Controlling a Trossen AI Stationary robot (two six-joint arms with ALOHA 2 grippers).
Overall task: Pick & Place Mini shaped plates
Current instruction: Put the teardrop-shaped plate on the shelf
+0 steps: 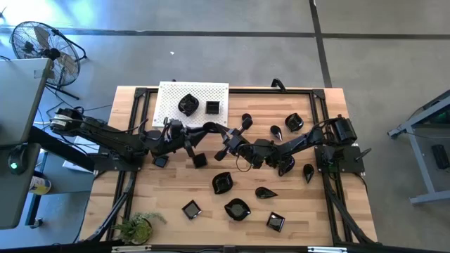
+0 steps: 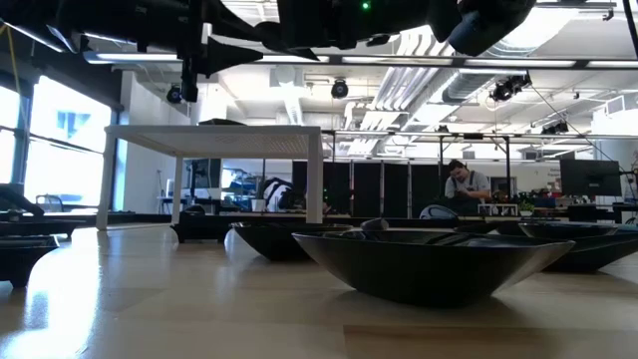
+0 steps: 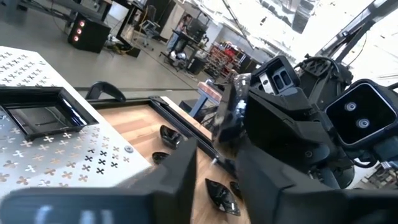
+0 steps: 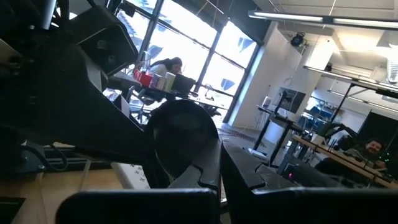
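My two grippers meet level above the middle of the table. Between them is one glossy black mini plate (image 4: 183, 134), also seen as a shiny rim (image 3: 225, 115) in the left wrist view. My right gripper (image 1: 230, 142) comes from the table's right and is shut on it. My left gripper (image 1: 209, 131) comes from the left, its fingers close on either side of the plate's rim. Several more mini plates lie flat on the wood, such as a wavy one (image 1: 223, 183), a round one (image 1: 237, 209) and a square one (image 1: 190, 209). My left gripper has the plate's rim (image 3: 222, 134) between its two fingers, coming level from the table's left. The plate stands on edge, clear of the table. My own fingers hide how far back it reaches. My right gripper pinches the opposite part of the plate (image 4: 198, 163) between its two fingers, level from the table's right. The plate stands upright above the fingers, lifted clear. The fingers cover the place of contact.
A white perforated board (image 1: 169, 112) at the far middle carries a round plate (image 1: 187, 105) and a square plate (image 1: 212, 107). Black frame rails (image 1: 320, 98) edge the table. A small plant (image 1: 137, 226) stands at the near left corner. In the low view a wide plate (image 2: 429, 264) fills the foreground.
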